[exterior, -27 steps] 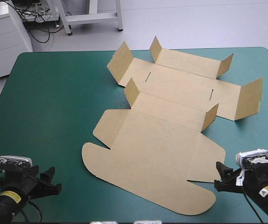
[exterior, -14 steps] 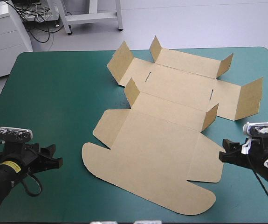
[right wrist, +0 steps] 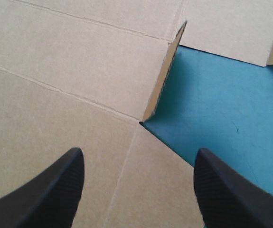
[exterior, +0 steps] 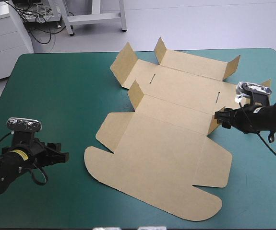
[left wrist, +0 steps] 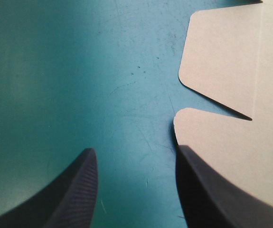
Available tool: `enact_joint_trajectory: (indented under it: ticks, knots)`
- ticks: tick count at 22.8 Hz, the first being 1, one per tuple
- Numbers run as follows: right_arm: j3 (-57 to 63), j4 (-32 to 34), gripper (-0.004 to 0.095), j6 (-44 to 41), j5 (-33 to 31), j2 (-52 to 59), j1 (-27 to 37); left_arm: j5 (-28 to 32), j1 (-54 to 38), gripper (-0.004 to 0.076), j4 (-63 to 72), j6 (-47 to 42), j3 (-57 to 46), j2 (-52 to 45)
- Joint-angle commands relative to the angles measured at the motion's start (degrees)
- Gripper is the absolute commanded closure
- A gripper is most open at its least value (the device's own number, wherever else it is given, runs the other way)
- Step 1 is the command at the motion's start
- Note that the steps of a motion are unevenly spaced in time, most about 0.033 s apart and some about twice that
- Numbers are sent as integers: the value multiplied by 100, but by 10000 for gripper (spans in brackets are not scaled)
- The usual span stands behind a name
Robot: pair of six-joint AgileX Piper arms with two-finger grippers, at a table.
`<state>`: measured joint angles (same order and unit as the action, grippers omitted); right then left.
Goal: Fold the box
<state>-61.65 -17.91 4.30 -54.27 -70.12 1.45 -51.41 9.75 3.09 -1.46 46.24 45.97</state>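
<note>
In the high view, the box (exterior: 166, 143), a cut sheet of brown board, lies spread over the middle of the desk (exterior: 56, 96) with its teal-green cover, reaching from near the far edge almost to the near edge. Most panels lie flat and a few short flaps stand up. The left gripper (exterior: 61, 157) hangs well above the desk toward the near left corner, close to the sheet's rounded lid flap (exterior: 99, 160) but apart from it. The right gripper (exterior: 218, 116) sits on the right side, above and just short of a small upright flap (exterior: 216, 120), probably lined up to work that wall. There is wide bare cover on the left for the arm to swing, and less room toward the right edge.

In the left wrist view, the black fingers (left wrist: 74, 194) stand apart, grasping nothing, with bare cover between them. One finger overlaps the rounded corner of the lid flap (left wrist: 221, 152) in the picture but does not touch it.

In the right wrist view, the fingers (right wrist: 55, 190) are released and wide apart, holding nothing. They straddle the spot where the upright flap (right wrist: 167, 71) meets the flat board, one over board, the other over bare cover.
</note>
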Motion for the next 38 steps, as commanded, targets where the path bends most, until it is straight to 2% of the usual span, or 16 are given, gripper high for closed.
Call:
enact_joint_trajectory:
  ticks: [1, 7, 17, 22, 25, 26, 28, 38]
  knots:
    - [-631, -259, 309, 8, 44, -471, 3, 226, 12, 363, 38, 25, 203, -16]
    - [-1135, -237, 309, -205, -213, -1399, 3, 226, 12, 363, 38, 38, 203, -16]
    - [-1198, -488, 324, -243, -74, -2346, 3, 213, 12, 363, 38, 75, 203, -16]
    - [-1198, -666, 429, -201, 150, -2558, 3, 138, 12, 363, 38, 146, 203, -16]
    - [-1198, -666, 645, 46, 270, -2580, 3, 101, 12, 363, 38, 146, 203, -16]
    - [-1198, -666, 772, 163, 280, -2580, 3, 101, 12, 363, 38, 146, 203, -16]
    - [-1198, -666, 926, 509, 257, -2580, 3, 92, 12, 363, 38, 146, 203, -16]
    - [-1390, -247, 924, 834, 58, -2580, -68, -44, 12, 363, 38, 146, 203, -16]
